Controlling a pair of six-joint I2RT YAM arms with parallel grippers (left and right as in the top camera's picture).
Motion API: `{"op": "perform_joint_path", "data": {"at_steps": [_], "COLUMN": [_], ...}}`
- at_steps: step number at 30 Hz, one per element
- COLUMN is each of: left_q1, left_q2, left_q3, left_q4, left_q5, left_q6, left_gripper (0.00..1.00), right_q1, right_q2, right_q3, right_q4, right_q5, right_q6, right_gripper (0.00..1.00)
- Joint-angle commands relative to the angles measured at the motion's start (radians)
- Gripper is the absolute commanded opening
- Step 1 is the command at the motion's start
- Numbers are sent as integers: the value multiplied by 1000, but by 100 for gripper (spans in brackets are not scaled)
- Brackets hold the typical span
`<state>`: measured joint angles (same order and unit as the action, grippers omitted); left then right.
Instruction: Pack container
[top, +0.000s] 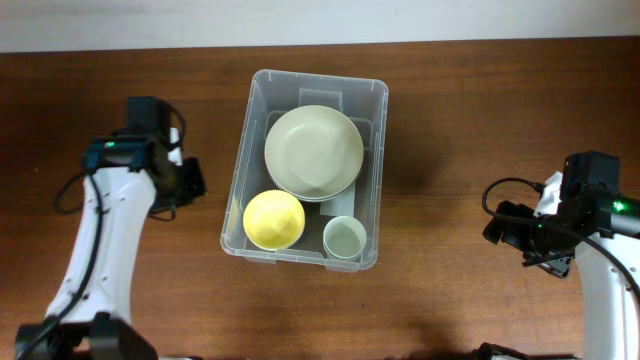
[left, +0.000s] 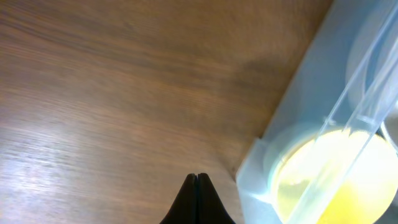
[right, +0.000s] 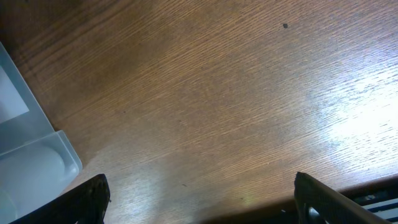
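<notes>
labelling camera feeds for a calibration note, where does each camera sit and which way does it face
Overhead: fixed above the table, facing straight down on the container, left arm and right arm beside it.
Left wrist: on the left arm, facing down at the table and the container corner holding the yellow bowl; shut left claw at bottom.
Right wrist: on the right arm, facing down at the table; open right claw at the bottom corners.
Shared: both wrist views catch a container corner.

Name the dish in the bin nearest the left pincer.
The yellow bowl, in the bin's corner; the pale plate and small cup sit farther off.
</notes>
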<state>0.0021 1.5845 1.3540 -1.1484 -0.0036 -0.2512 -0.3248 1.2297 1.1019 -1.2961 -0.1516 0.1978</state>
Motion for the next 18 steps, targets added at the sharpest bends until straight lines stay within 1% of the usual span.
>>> {"op": "perform_joint_path", "data": {"at_steps": [1,3,6,11,14,18], "left_q1": [-53,-82,-121,-188,-218,-222], "left_q2": [55,80,102,104,104,104], "left_q3": [13,13,13,14,14,14], "left_q4": [-16,-29,-43,-51,-63,-79], "left_q5": [27,29,79,305,314,312], "left_q6": [-10,-10,-9,48,48,48], "left_gripper": [0,1,1,1,1,1], "right_q1": [5,5,5,5,5,5], "right_q2": [3,3,3,3,3,3], "right_q3": [-5,-5,-5,-5,-5,-5], "right_q4": [3,3,3,3,3,3], "right_q5": [5,5,5,5,5,5], "right_q6": [-11,-11,-11,-11,-11,-11], "right_gripper": [91,91,90,91,91,91]}}
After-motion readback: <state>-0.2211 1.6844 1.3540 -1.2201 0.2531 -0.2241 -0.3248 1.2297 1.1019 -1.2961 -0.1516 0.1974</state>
